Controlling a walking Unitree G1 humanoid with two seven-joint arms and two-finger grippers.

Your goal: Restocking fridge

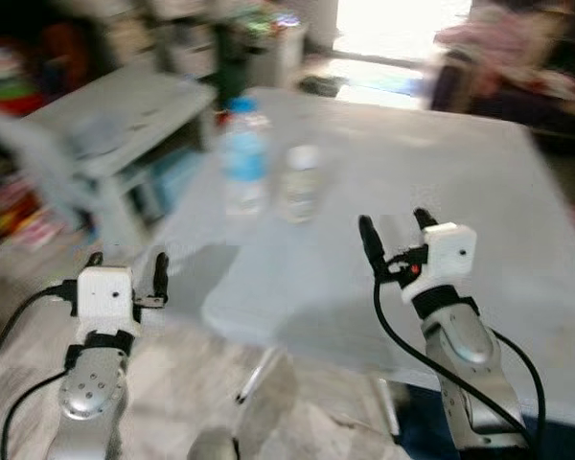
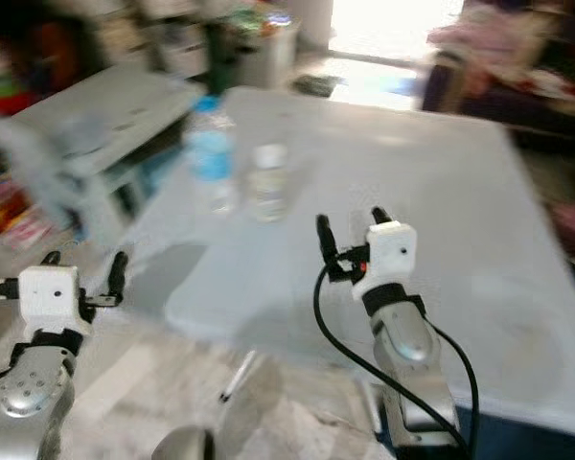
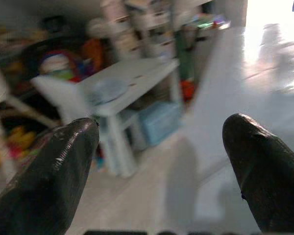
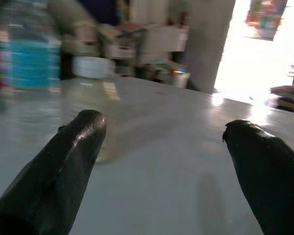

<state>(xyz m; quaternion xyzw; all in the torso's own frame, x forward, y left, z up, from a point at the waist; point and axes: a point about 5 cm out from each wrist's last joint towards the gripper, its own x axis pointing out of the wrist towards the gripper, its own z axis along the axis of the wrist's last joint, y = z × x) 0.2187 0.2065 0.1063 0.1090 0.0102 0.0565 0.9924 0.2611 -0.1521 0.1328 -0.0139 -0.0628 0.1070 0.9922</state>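
Note:
Two bottles stand close together on a grey-white table (image 1: 479, 220): a taller water bottle with a blue cap and blue label (image 1: 243, 155) and, just to its right, a shorter clear bottle with a white cap (image 1: 300, 183). My right gripper (image 1: 397, 229) is open above the table's near part, right of and nearer than the bottles, holding nothing. In the right wrist view the blue-label bottle (image 4: 28, 63) and the white-cap bottle (image 4: 94, 83) stand ahead of the fingers. My left gripper (image 1: 126, 262) is open and empty, off the table's left corner, over the floor.
A small white plastic table (image 1: 115, 120) with a blue bin under it stands left of the big table. Cluttered shelves and toys line the back left. A bright doorway (image 1: 402, 24) lies beyond the table, dark furniture at the back right. The views are blurred.

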